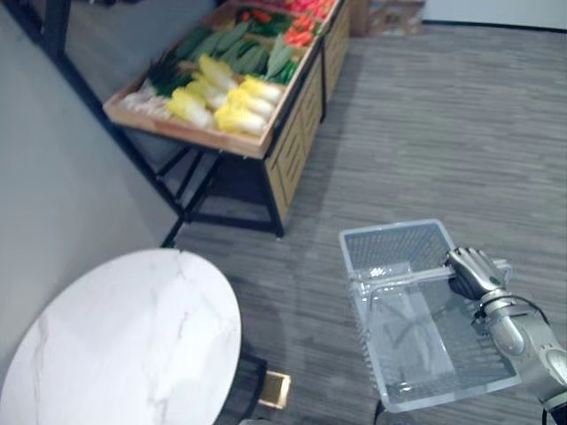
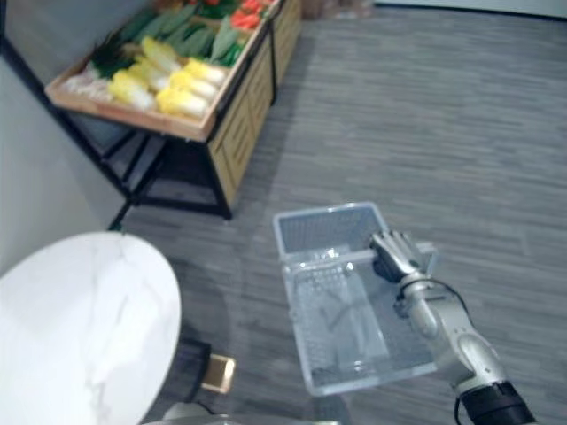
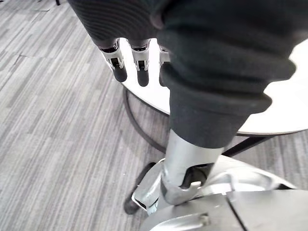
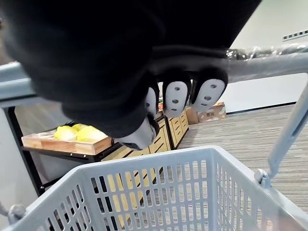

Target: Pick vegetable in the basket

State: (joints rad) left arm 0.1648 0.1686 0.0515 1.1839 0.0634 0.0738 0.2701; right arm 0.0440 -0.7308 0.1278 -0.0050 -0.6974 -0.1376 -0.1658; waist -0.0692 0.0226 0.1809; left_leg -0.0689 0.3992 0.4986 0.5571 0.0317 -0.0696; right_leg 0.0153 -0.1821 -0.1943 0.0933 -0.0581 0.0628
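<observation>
Well ahead of the right hand (image 1: pixel 474 270) and off to its left, the vegetables are lying on a wooden stand (image 1: pixel 292 142): pale yellow cabbages (image 1: pixel 235 111) are sitting at the near end, green vegetables (image 1: pixel 239 44) are lying behind them, and red ones (image 1: pixel 301 27) are filling the far end. None of them is touching either hand. Closer in, the grey mesh basket (image 1: pixel 399 246) is hanging over the grey carpet, its bottom showing bare. Its handle (image 1: pixel 399 279) is crossing the top of the basket, and the right hand is clamping that bar with its fingers (image 4: pixel 207 94) curled round it. Beside the basket, on the far side from this hand, a round white marble table (image 1: pixel 124 345) is standing. The left hand (image 3: pixel 127 62) is hanging beside that table's edge, fingers straight and apart, holding nothing.
</observation>
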